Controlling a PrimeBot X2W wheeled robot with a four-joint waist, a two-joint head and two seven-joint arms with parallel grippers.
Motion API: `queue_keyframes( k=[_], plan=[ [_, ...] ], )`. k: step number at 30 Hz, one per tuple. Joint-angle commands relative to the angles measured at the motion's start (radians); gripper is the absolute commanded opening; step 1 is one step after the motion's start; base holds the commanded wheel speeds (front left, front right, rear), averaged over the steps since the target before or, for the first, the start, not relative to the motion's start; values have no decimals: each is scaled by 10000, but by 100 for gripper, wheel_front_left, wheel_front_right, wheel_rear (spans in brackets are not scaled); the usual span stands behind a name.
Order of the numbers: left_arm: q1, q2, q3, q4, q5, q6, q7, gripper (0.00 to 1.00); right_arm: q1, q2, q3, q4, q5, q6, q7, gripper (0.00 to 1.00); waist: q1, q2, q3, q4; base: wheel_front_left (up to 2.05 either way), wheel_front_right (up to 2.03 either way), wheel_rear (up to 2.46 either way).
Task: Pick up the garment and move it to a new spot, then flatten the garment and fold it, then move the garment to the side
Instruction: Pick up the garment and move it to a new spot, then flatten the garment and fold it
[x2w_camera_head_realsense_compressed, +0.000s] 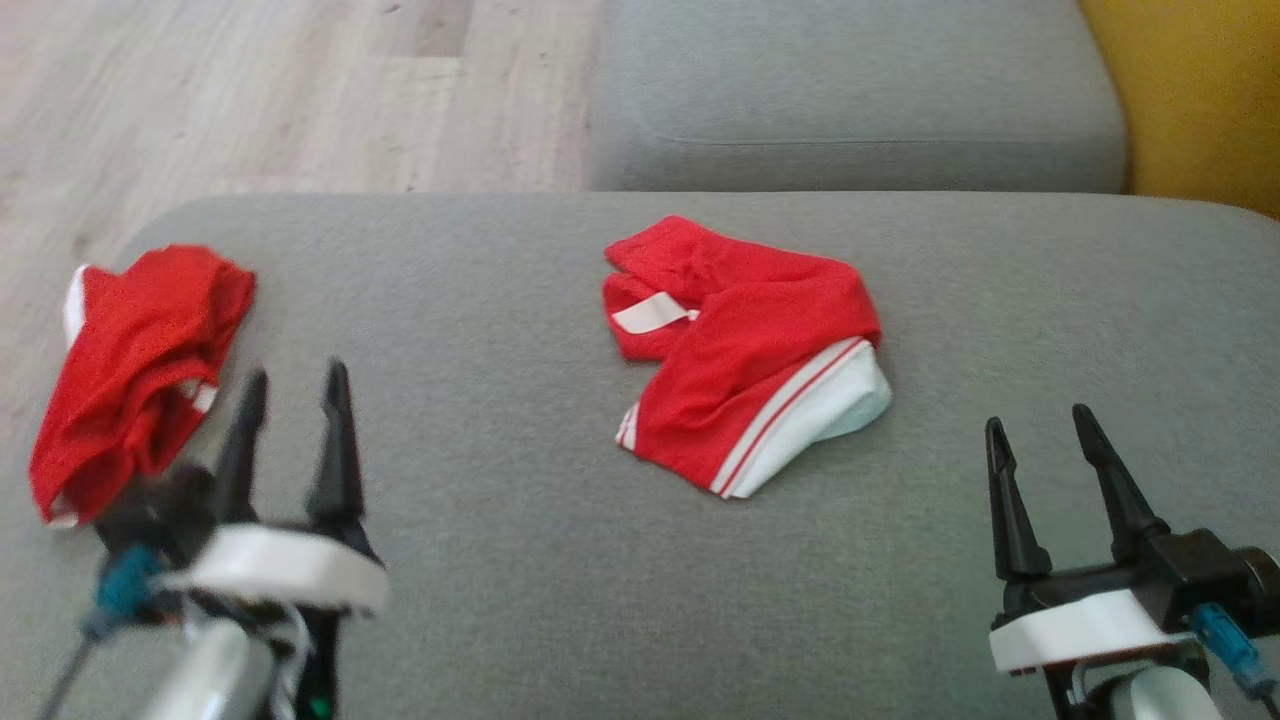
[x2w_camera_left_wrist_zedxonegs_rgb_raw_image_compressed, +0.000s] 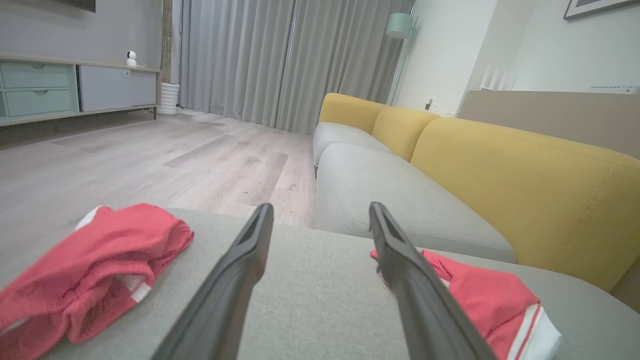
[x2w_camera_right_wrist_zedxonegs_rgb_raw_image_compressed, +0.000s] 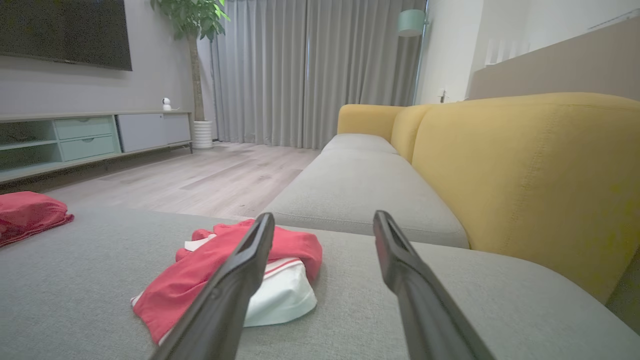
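Two red garments lie on the grey seat cushion (x2w_camera_head_realsense_compressed: 480, 300), and you have neither of them in hand. The central garment (x2w_camera_head_realsense_compressed: 745, 355) sits crumpled near the middle of the cushion. It is doubled over on itself, with its white label (x2w_camera_head_realsense_compressed: 650, 315) exposed and its white hem band (x2w_camera_head_realsense_compressed: 830, 400) turned out at the corner nearest the right gripper (x2w_camera_head_realsense_compressed: 1037, 418). It is neither flattened nor folded in any orderly way.

The second garment (x2w_camera_head_realsense_compressed: 135, 375) lies bunched at the cushion's left edge, just beside the left gripper (x2w_camera_head_realsense_compressed: 297, 372) and well apart from the central one. I cannot settle from these views which piece the task means. By its position I judge the central one to be the work in hand.

On that reading, no stage shows as complete. Lifting, relocating, flattening, folding and setting aside all remain. The piece at the left edge is too rumpled to pass as a finished fold.

Both grippers stand with jaws spread wide and hold nothing. They sit at the near side of the cushion, fingers pointing toward its far edge, and neither touches fabric. The left gripper appears blurred in the head view.

Beyond the cushion are a further grey seat (x2w_camera_head_realsense_compressed: 850, 90), a yellow backrest (x2w_camera_head_realsense_compressed: 1200, 90) and pale wood floor (x2w_camera_head_realsense_compressed: 250, 90).
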Motion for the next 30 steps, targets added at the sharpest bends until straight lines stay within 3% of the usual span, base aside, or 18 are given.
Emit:
queue_keyframes(
  k=[1,5,12,19,30],
  plan=[
    [-219,98,357,-428,-18,138,-207,100,-246,-66,203,-242,105,75,-158,100,1,-1,-46,-194,0,0,0],
    [785,-255,140,-546,-66,355,-605,100,-88,-66,251,-83,193,75,-216,100,1,-1,-66,-475,0,0,0],
    [2159,-294,231,-66,83,382,-1217,100,159,-66,394,334,378,75,-330,100,1,-1,-155,-765,0,0,0],
    [2314,-370,-135,447,753,438,-1341,100,156,-66,631,1020,552,75,-418,100,1,-1,-223,-769,0,0,0],
    [2114,-579,-300,1062,781,229,-1372,100,-12,-66,746,1498,674,75,-477,100,1,-1,-254,-718,0,0,0]
  ],
)
